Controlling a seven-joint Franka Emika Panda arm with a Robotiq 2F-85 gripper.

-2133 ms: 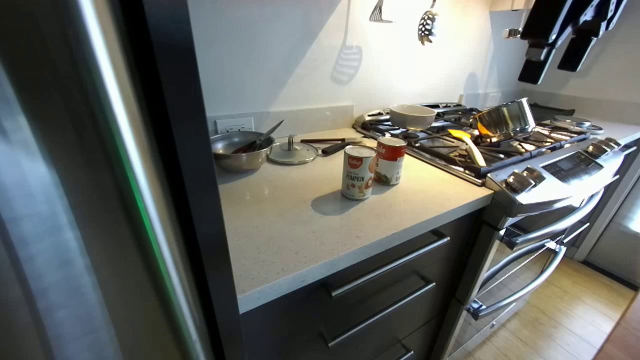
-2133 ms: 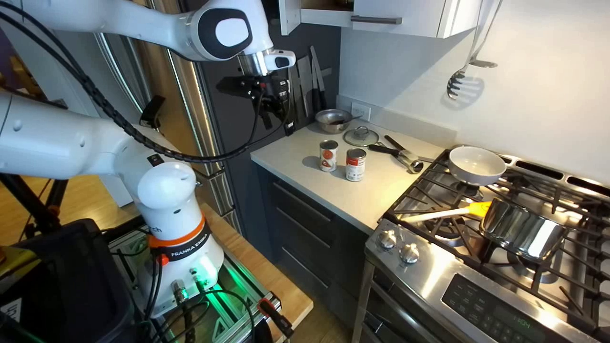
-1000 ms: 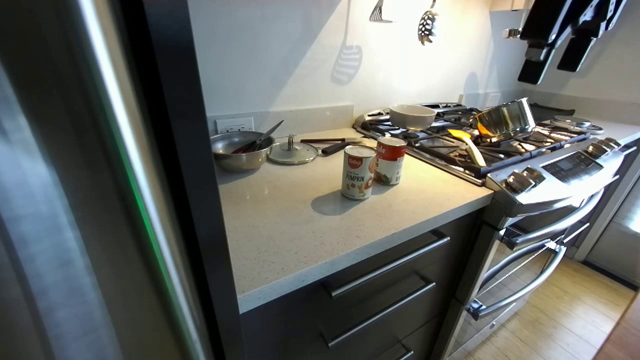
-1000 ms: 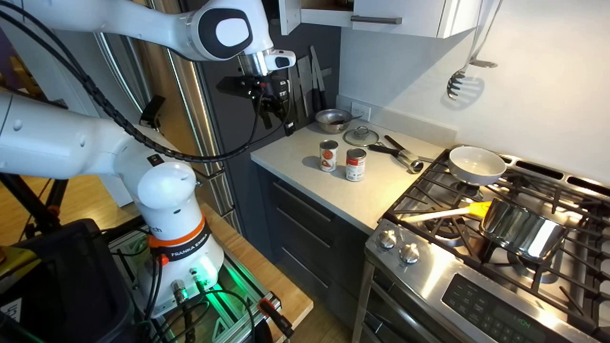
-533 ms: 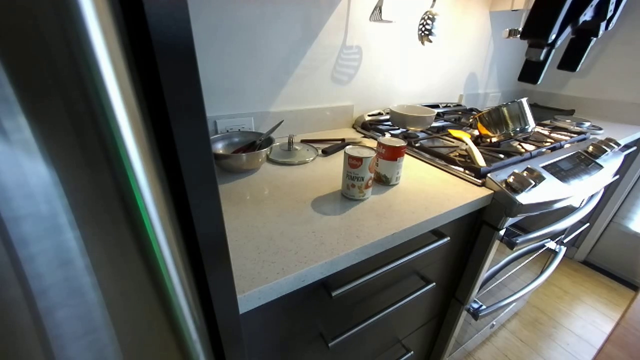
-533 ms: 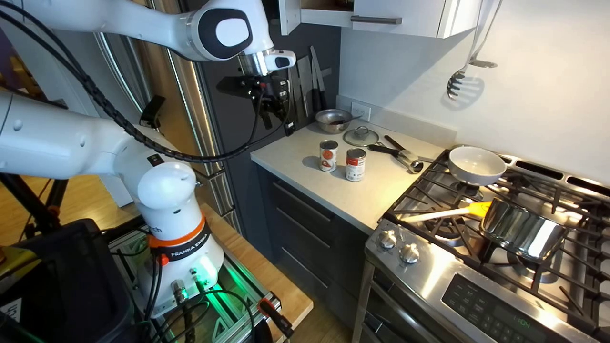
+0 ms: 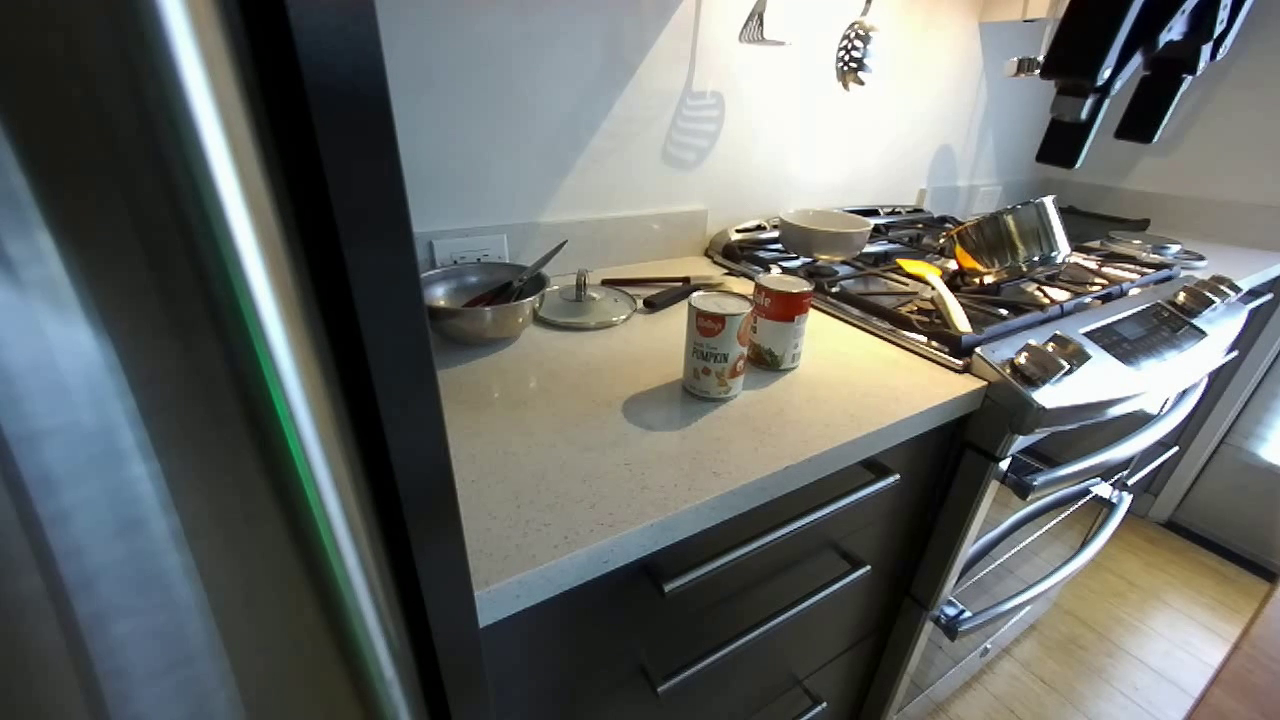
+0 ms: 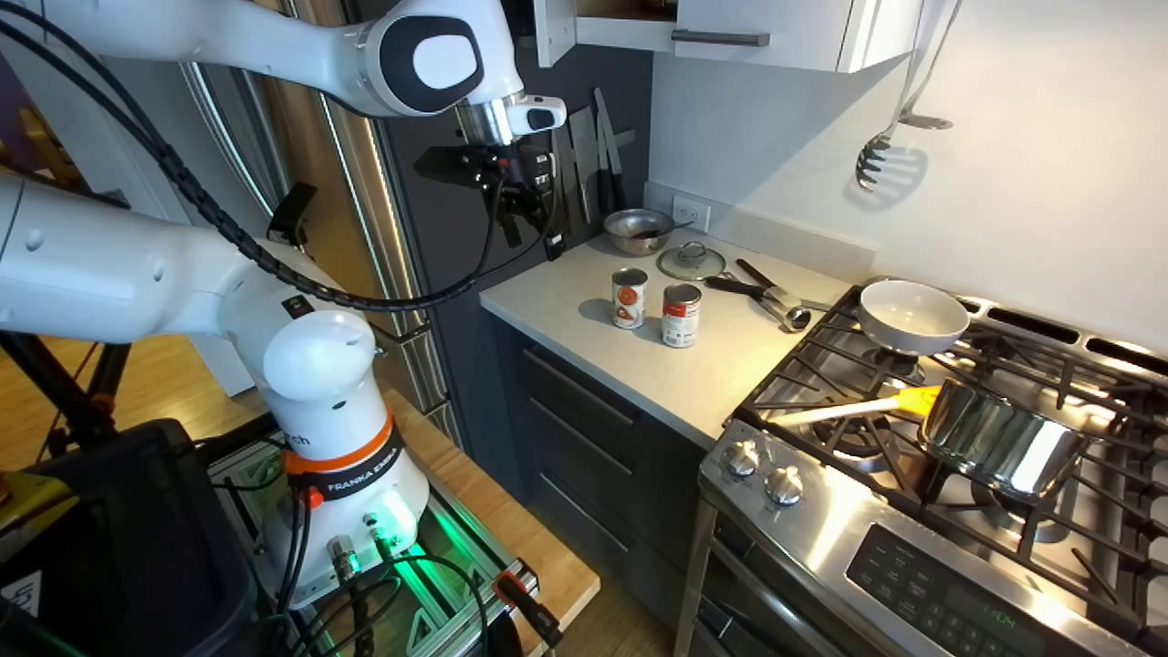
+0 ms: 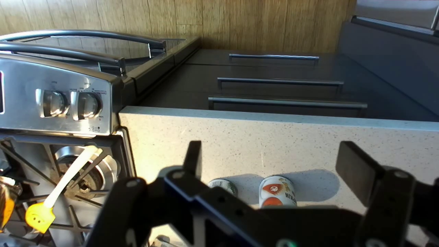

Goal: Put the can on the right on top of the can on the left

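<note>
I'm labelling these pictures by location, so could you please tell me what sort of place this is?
A kitchen, though whether in a home or a lab I can't tell: it has a stove, a pot on it and a pumpkin can nearby.

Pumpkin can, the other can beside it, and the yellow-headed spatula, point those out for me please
Pumpkin can (image 7: 715,345), in an exterior view: front of its label.
Other can (image 8: 681,318), in an exterior view: its label.
Yellow-headed spatula (image 9: 61,188), in the wrist view: its pale handle.
</note>
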